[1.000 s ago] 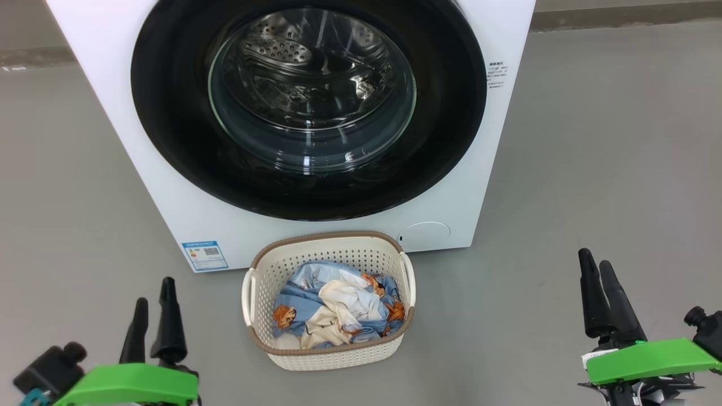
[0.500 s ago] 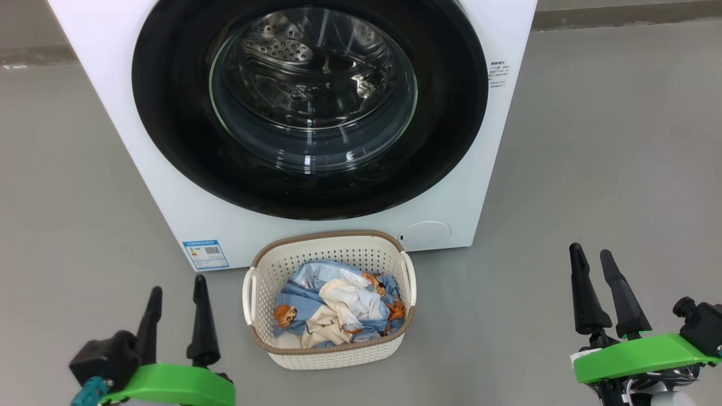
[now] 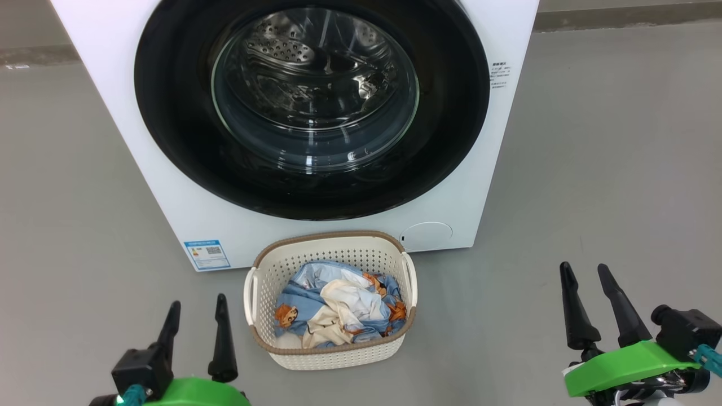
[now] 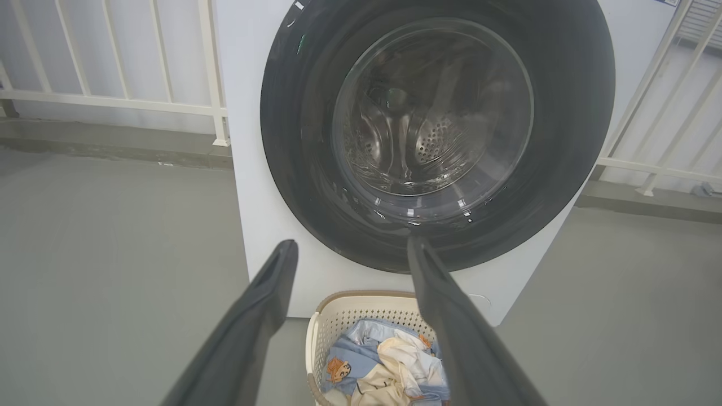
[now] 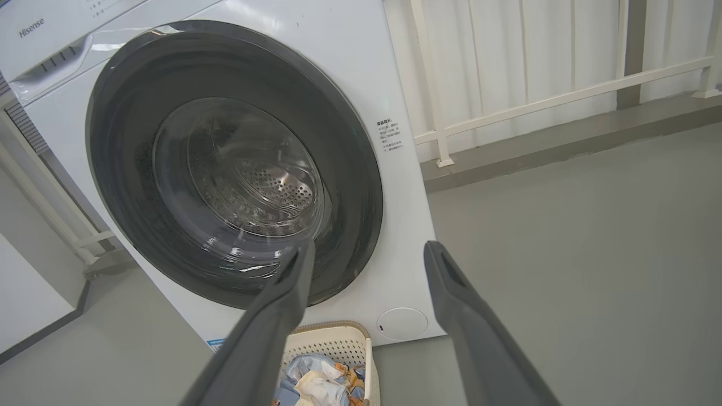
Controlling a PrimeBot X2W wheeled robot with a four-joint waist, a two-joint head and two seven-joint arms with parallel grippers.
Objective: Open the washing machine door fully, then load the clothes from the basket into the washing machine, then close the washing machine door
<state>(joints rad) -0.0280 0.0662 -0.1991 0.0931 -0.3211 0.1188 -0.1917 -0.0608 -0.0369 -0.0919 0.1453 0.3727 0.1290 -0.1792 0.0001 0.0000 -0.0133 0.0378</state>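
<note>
The white washing machine [image 3: 169,186] stands ahead with its round black-rimmed door [image 3: 169,113] shut flat against the front, the steel drum visible through the glass. On the floor right before it sits the cream basket [image 3: 330,352] holding the light-blue and cream clothes [image 3: 338,307]. My left gripper [image 3: 197,300] is open, low at the basket's left, empty. My right gripper [image 3: 583,268] is open too, far off at the basket's right, empty. The left wrist view looks at the door [image 4: 569,113] and basket [image 4: 361,307]; the right wrist view shows the door [image 5: 124,141] and basket [image 5: 327,341].
Grey floor [image 3: 592,169] spreads wide on both sides of the machine. A white railing [image 5: 536,101] and a raised kerb run behind it. A blue label [image 3: 206,255] and a round cap [image 3: 426,233] mark the machine's lower front.
My left gripper has slid right, toward the basket, and lower in the head view. My right gripper has shifted left and down a little. Door, basket and clothes are unmoved.
</note>
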